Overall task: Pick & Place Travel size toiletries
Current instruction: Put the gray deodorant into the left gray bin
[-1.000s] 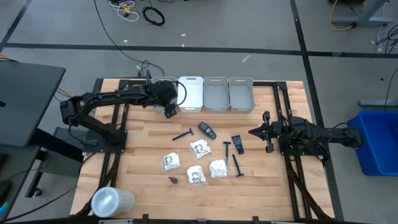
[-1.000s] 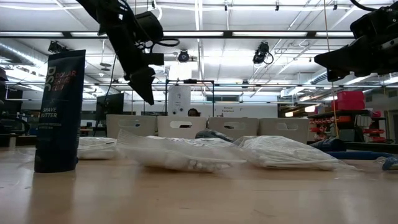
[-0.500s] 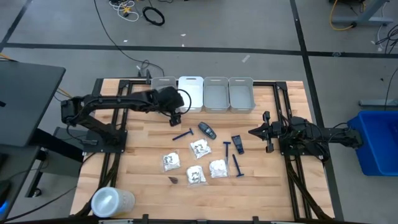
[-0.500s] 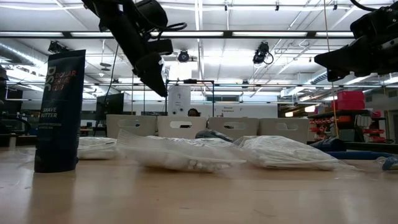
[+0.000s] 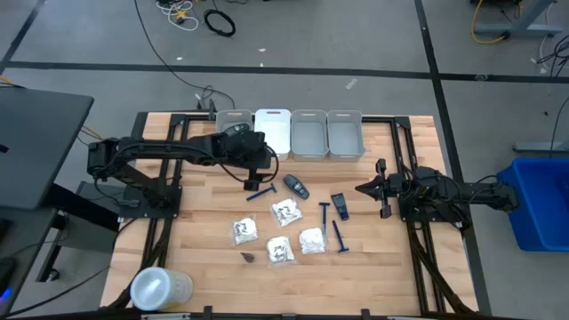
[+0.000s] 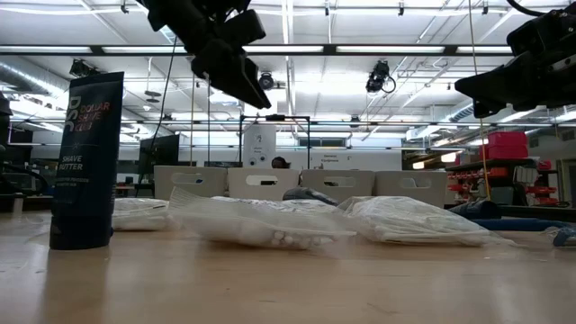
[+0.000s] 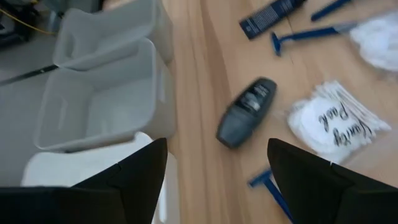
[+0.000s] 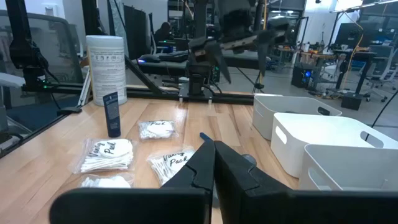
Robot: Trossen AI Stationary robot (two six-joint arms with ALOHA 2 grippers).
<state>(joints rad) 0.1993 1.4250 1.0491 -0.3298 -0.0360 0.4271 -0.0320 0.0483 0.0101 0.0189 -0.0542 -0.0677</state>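
My left gripper is open and hangs above the table near the bins, just over a thin blue razor and beside a dark oval case. It touches nothing. White crinkly packets lie flat on the wood, with two more blue razors and a flat dark tube to their right. My right gripper waits shut at the table's right side, held above the wood.
A row of grey and white bins stands along the far edge. A dark shave-butter tube stands upright near the packets. A white can sits at the near left corner.
My left gripper has swung from beside the leftmost bins toward the table's right and a little toward the near edge, ending above the blue razor and the dark oval case. Nothing on the table has moved.
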